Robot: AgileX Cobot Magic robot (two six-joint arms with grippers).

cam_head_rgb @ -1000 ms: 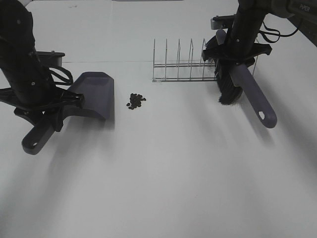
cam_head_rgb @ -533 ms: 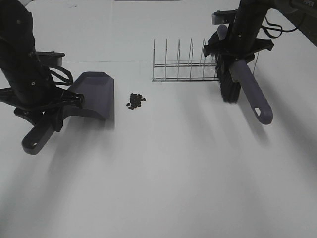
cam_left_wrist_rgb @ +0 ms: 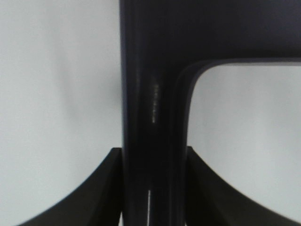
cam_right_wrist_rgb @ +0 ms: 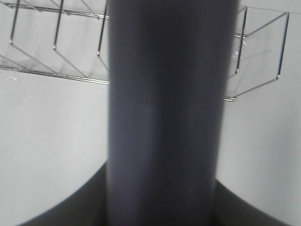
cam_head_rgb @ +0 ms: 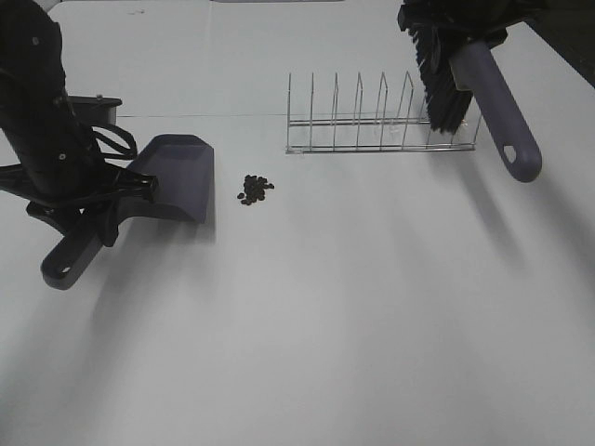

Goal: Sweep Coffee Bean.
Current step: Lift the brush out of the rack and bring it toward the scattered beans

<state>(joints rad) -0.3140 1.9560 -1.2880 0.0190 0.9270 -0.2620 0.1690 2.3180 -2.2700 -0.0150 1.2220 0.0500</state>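
We see the small heap of tiny dark oval coffee beans [cam_head_rgb: 255,189] lying on the white counter [cam_head_rgb: 325,307], near the open lip of the purple-grey plastic dustpan [cam_head_rgb: 181,172] and apart from the thin metal wire rack [cam_head_rgb: 358,125]. Our left pincer [cam_head_rgb: 93,197] is clenched on the dustpan's handle. Our right pincer [cam_head_rgb: 460,19] grasps the purple-grey, black-bristled brush [cam_head_rgb: 493,93], which is tilted across the rack's right end in the high view.

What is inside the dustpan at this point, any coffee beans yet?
The dustpan shows no beans in its visible scoop; the coffee bean pile lies on the table beside its open edge. The left gripper covers the pan's rear by the handle.
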